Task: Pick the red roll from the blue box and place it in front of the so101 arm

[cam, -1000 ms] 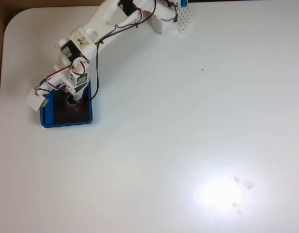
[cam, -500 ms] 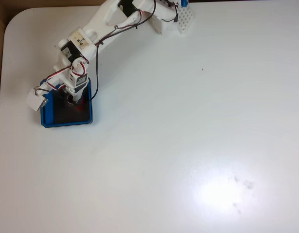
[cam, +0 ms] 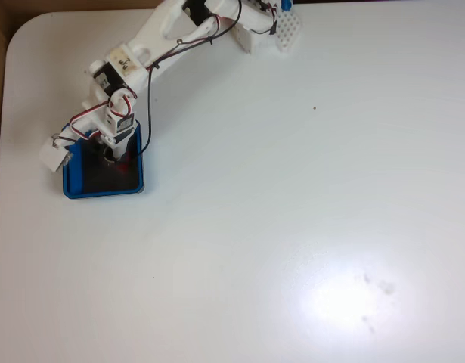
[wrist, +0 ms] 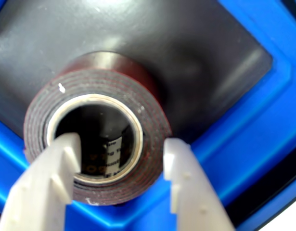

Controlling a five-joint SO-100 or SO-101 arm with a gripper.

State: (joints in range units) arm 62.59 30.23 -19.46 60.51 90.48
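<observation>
In the fixed view, the white arm (cam: pixel 153 45) is reaching from the top edge of the frame down toward the upper left, where the blue box (cam: pixel 103 189) is sitting on the white table (cam: pixel 292 212). Its gripper (cam: pixel 115 156) is pointing down into the box, and a trace of the red roll (cam: pixel 123 168) is showing just below the tip on the black floor. In the wrist view, the roll (wrist: pixel 90 144) is lying left of the middle of the frame inside the box (wrist: pixel 263 125), dark face up with its pale core open. The gripper (wrist: pixel 121 159) is entering from the bottom edge with its fingers apart: the left finger (wrist: pixel 61 168) is sitting inside the hollow core, and the right finger (wrist: pixel 181 178) is standing just outside the red wall, so the wall is lying between them.
</observation>
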